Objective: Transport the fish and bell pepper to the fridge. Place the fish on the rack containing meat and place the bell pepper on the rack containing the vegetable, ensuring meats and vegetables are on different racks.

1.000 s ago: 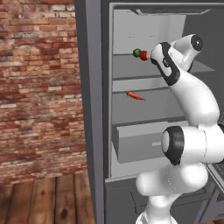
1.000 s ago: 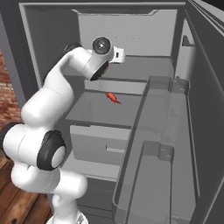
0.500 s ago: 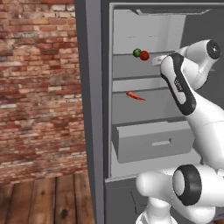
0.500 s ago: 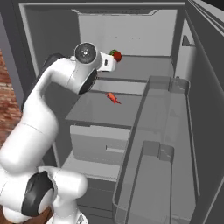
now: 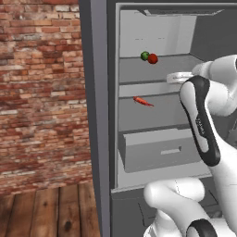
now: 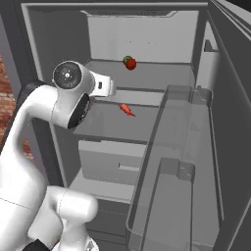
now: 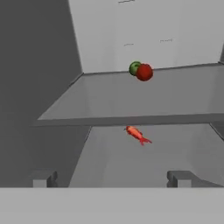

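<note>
Clearly, the end effector [image 7: 112, 177] stood wide and empty before the fridge [image 5: 97, 115]. Bell pepper [image 7: 144, 72] touched the vegetable [image 7: 134, 68] on the uppermost shelf [image 7: 131, 98]; the meat [image 7: 137, 134] lay below.

Bare front of the top shelf [image 7: 131, 98], bell pepper [image 7: 144, 72] and vegetable [image 7: 134, 68] at back.
</note>
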{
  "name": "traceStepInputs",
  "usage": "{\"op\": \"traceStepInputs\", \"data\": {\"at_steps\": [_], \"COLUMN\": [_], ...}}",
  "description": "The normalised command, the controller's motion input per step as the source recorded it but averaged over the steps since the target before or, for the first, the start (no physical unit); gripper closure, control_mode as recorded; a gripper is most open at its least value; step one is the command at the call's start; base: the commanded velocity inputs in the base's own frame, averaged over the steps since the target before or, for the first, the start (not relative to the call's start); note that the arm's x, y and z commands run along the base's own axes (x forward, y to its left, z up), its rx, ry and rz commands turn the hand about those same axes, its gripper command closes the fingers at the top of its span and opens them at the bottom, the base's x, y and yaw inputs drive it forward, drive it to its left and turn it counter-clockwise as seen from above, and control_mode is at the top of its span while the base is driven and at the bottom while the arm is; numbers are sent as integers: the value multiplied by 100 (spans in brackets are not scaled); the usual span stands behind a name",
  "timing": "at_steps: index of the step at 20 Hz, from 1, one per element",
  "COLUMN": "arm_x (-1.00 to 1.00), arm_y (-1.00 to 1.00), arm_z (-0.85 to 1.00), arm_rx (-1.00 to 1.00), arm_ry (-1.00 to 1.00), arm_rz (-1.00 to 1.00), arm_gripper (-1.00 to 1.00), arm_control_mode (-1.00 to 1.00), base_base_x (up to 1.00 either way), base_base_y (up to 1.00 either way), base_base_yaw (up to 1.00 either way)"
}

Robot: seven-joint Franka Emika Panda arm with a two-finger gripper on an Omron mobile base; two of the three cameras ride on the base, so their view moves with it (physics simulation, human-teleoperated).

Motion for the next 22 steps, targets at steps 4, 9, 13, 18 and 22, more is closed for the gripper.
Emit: {"op": "traceStepInputs", "data": {"at_steps": [4,9,13,18,22], "arm_x": [-100,-84,-73,-49,2], "arm_y": [13,9,18,20,16], "arm_z": [15,21,-4,-28,-36], "arm_rx": [0,0,-4,-9,-6], "arm_ry": [22,30,5,7,25], "arm_rz": [-3,-3,0,0,0], "arm_gripper": [-100,-100,-100,-100,-100], "arm_control_mode": [-100,-100,-100,-100,-100], "base_base_x": [0,0,0,0,0], "base_base_y": [0,0,0,0,0], "base_base_yaw": [0,0,0,0,0]}}
